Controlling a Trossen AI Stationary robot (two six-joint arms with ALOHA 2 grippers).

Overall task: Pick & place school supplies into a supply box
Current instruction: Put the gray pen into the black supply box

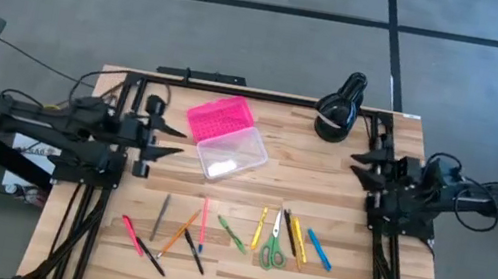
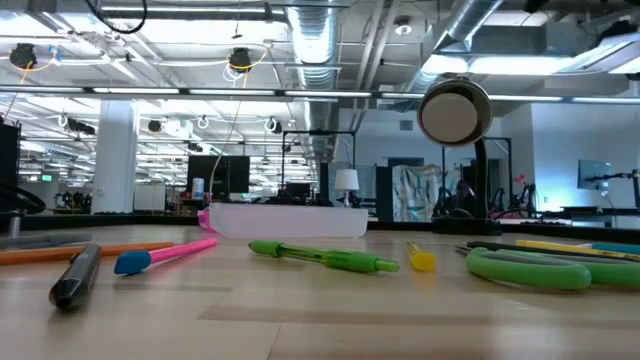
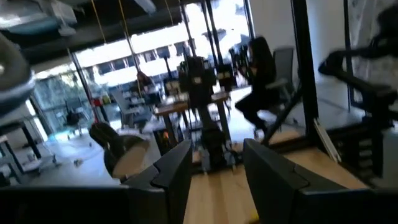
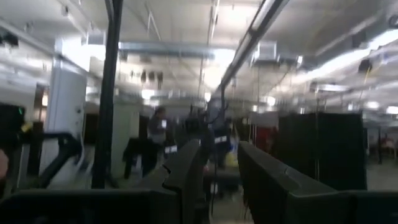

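Moving high over the wooden table's (image 1: 343,186) side edges, our left tool (image 1: 171,141) and right tool (image 1: 358,165) both are parted and empty. Between them lies the clear plastic supply box (image 1: 231,153), pink hinged lid (image 1: 220,118) open; coloured pens and green-handled scissors (image 1: 272,253) line the near edge.

You had the supply box (image 1: 226,138) behind the row of school supplies (image 1: 228,232), with the lamp (image 1: 340,106) at its right.
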